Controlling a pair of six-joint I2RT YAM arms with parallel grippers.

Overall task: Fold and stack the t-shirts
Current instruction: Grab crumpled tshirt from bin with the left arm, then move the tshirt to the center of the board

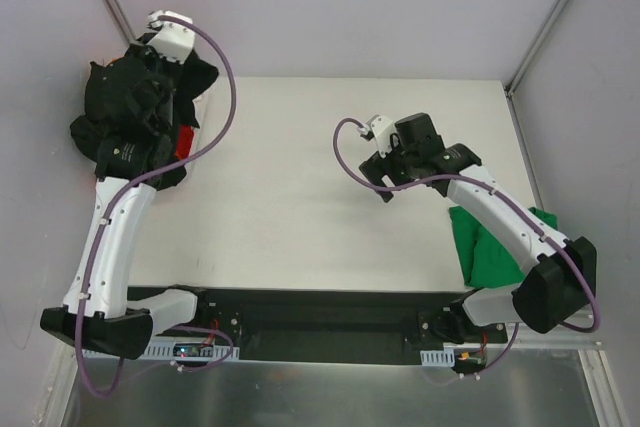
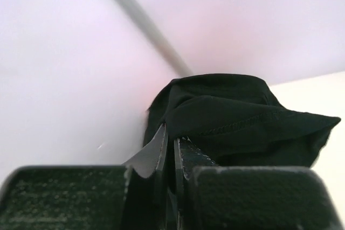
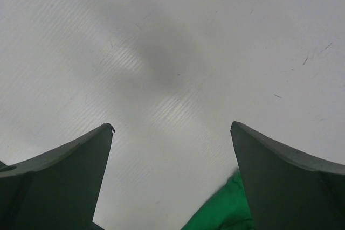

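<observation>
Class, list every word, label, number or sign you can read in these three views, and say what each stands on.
No text can be read.
The black shirt, the green shirt and the table show no writing.
Any marks on the circuit boards at the table's near edge are too small to read.

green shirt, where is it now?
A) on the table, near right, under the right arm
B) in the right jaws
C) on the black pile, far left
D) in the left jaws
A: the green shirt lies on the table beneath the right arm. The right jaws are open and hold nothing, and the left jaws pinch a black shirt.
</observation>
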